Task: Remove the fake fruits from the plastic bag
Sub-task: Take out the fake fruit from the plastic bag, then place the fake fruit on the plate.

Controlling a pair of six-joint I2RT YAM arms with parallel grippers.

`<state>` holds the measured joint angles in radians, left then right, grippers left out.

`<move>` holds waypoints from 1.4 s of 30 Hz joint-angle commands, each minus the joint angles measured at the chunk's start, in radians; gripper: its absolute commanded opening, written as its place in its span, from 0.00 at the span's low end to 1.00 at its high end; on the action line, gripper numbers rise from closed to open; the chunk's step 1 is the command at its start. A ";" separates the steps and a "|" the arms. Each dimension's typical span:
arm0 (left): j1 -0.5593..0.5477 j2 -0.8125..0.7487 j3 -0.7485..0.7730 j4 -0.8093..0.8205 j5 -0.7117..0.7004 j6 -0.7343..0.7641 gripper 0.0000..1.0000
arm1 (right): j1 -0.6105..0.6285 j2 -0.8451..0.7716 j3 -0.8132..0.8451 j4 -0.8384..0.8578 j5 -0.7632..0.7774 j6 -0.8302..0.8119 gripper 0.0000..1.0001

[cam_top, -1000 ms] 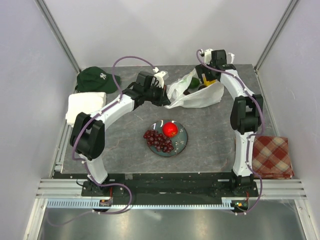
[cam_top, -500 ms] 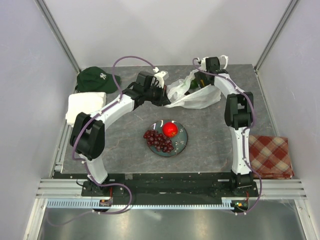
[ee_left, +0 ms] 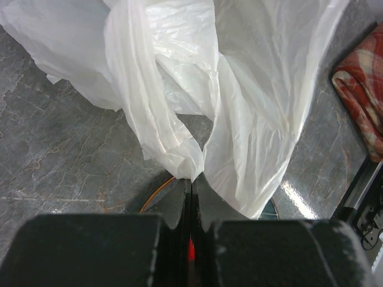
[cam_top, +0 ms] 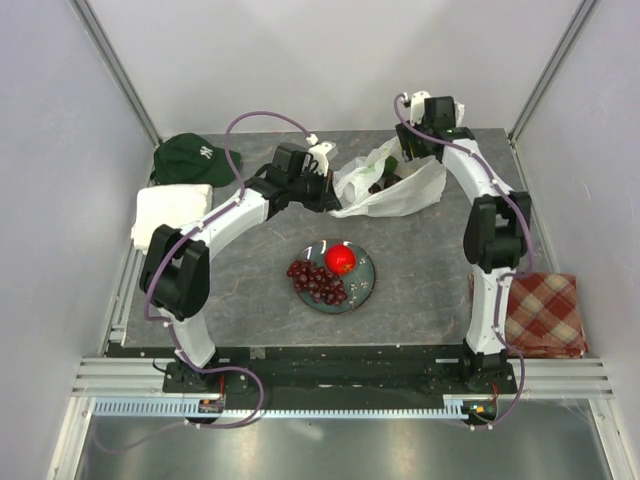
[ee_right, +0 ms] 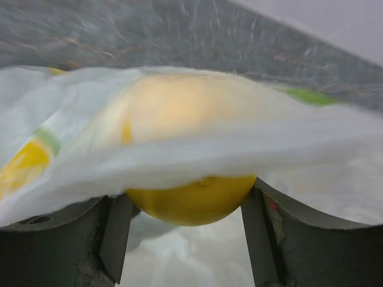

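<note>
White crinkly film makes up the plastic bag, which lies at the far middle of the grey table. Its long axis runs across the table from left to right, and its mouth gapes upward toward the far edge. The bag's near-left corner is drawn out to a point toward the left gripper, whose jaws are pressed together on a twisted fold of the film. The right gripper reaches down into the bag's mouth from the far side. In the right wrist view its fingers sit clamped on either side of a yellow-orange round fruit, with bag film draped over the fruit's top. A green piece shows faintly through the film beside it. Nearer the arms, well apart from the bag, a round teal-grey plate carries the dark red grape bunch, long axis slanting from far left to near right, and the red apple just behind it
</note>
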<state>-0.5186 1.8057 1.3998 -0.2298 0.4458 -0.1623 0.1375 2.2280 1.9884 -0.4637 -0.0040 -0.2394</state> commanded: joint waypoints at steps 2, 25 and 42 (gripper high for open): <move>-0.004 -0.003 0.050 0.023 -0.035 -0.005 0.02 | -0.007 -0.296 -0.106 0.022 -0.131 0.054 0.47; 0.069 0.003 0.163 0.033 -0.068 -0.189 0.02 | 0.204 -0.849 -0.529 -0.596 -0.498 -0.392 0.44; 0.088 -0.008 0.156 0.050 -0.045 -0.194 0.02 | 0.550 -0.650 -0.789 -0.460 -0.361 -0.439 0.45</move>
<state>-0.4370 1.8076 1.5555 -0.2241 0.3912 -0.3328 0.6540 1.5532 1.1862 -1.0039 -0.3721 -0.6815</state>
